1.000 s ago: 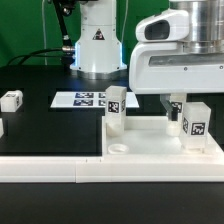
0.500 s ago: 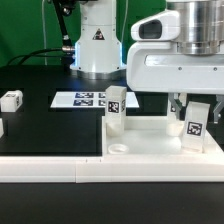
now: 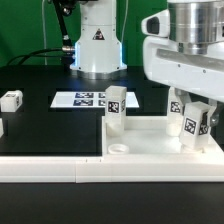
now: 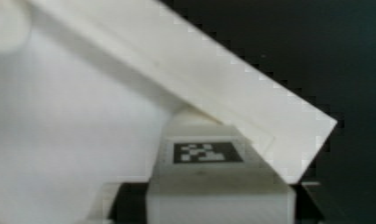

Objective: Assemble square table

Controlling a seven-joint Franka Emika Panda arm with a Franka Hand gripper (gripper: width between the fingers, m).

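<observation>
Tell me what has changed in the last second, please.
The gripper shut on a leg and turned in place over the square top. The upright leg, the loose leg and the marker board stayed put.

No legible text — warning triangle (image 3: 98, 37) on robot base (image 3: 97, 58).
</observation>
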